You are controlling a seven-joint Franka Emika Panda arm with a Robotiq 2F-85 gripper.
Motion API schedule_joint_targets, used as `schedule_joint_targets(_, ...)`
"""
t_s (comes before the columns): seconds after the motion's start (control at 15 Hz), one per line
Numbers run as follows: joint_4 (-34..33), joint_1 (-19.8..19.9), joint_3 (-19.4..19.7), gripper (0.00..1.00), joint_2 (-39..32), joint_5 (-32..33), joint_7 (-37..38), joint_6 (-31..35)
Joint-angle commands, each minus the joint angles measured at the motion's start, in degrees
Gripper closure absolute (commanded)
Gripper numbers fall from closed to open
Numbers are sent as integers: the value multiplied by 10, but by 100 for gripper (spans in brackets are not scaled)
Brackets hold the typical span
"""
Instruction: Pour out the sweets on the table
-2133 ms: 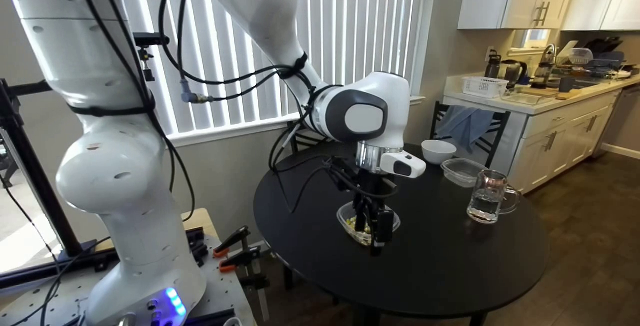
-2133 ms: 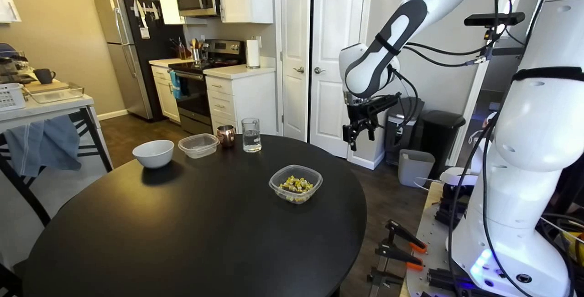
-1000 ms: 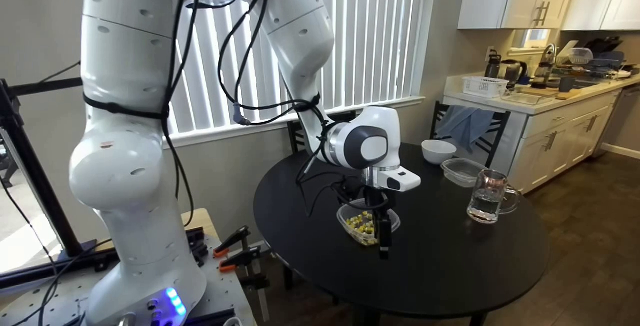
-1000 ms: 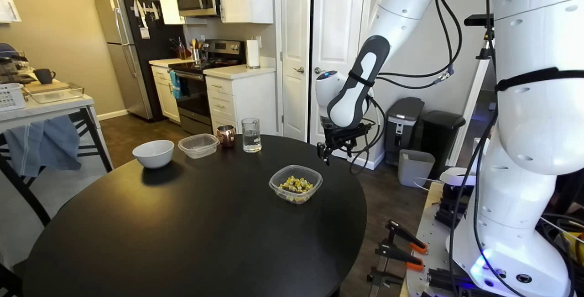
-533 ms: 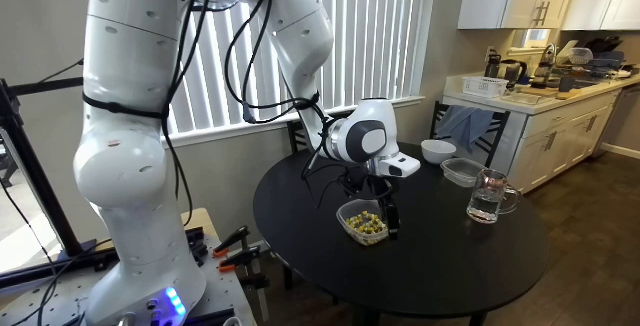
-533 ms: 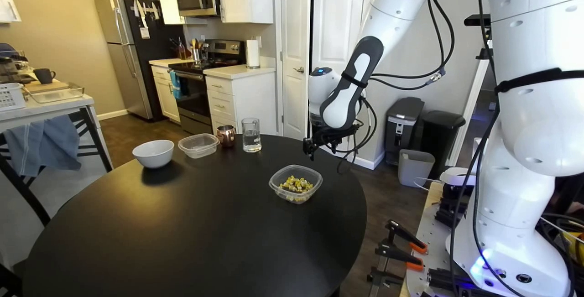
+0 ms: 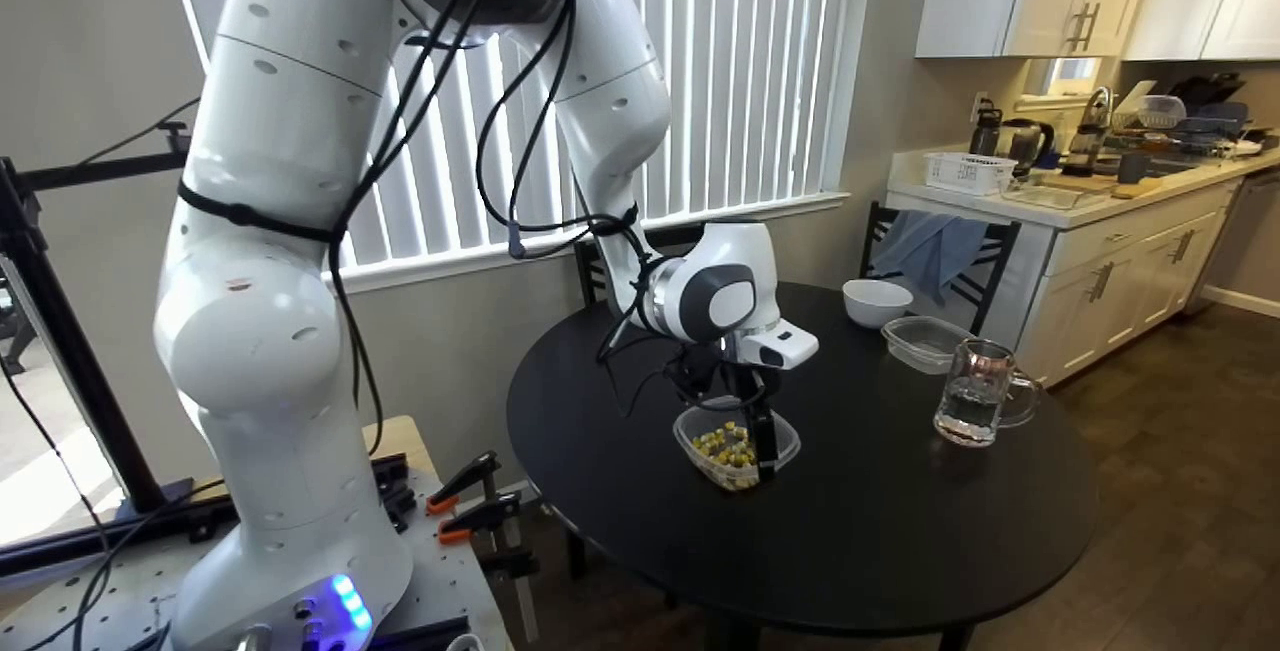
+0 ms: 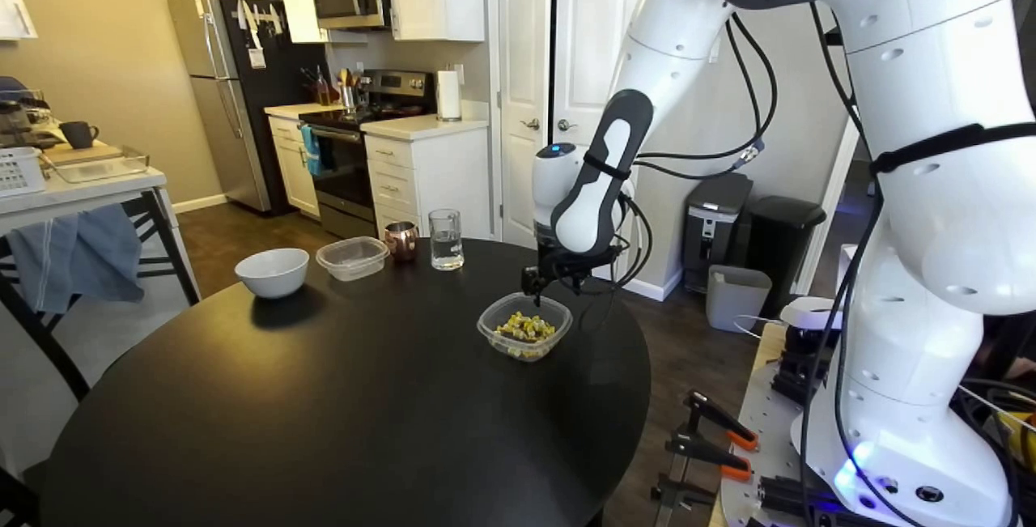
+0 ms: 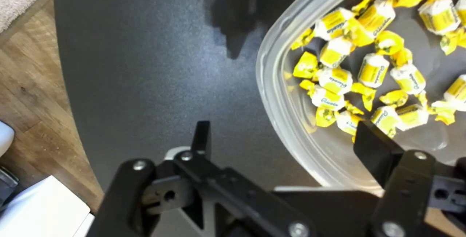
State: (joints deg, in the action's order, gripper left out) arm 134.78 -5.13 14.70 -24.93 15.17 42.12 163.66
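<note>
The sweets (image 8: 526, 328), yellow and white wrapped pieces, lie in a clear squarish plastic container (image 8: 490, 334) on the round black table (image 8: 364, 397). In the other outside picture the sweets (image 7: 722, 443) are partly hidden by the gripper. My gripper (image 8: 534, 291) is just above the container's rim area in an exterior view. In the wrist view the gripper (image 9: 285, 131) is wide open and empty. One finger shows over the container's inside, the other over the bare table, with the container wall (image 9: 269, 80) between them. I cannot tell the exact height of the fingertips.
A white bowl (image 8: 273, 274), another clear container (image 8: 353, 259), a copper mug (image 8: 401, 240) and a glass mug with clear liquid (image 8: 446, 242) stand along the table's far side. A chair with a blue towel (image 7: 928, 249) stands beside the table.
The arm has swung over the table and come down; the gripper has moved to the container's rim and turned. The container and sweets have not moved.
</note>
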Motion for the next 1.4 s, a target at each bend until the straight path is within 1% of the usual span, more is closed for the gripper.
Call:
schedule_joint_targets(0.0, -10, -21, 24, 25, -39, -20, -13, 16)
schedule_joint_targets(0.07, -12, -22, 30, 27, -46, -22, -13, 17)
schedule_joint_targets(0.13, -14, -24, 34, 33, -50, -25, -14, 14)
schedule_joint_targets(0.4, -20, -26, 46, 61, -62, -35, -18, 14)
schedule_joint_targets(0.73, -22, -33, 59, 92, -60, -32, -17, 10)
schedule_joint_targets(0.8, -23, -35, 62, 97, -59, -31, -17, 9)
schedule_joint_targets(0.87, -25, -36, 64, 98, -56, -29, -19, -1)
schedule_joint_targets(0.93, -29, -44, 75, 96, -55, -20, -17, -10)
schedule_joint_targets(1.0, -35, -70, 108, 95, -56, 6, -9, -23)
schedule_joint_targets(1.13, -48, -124, 175, 100, -61, 65, 6, -29)
schedule_joint_targets(1.33, -62, -186, 252, 99, -71, 156, 19, -25)
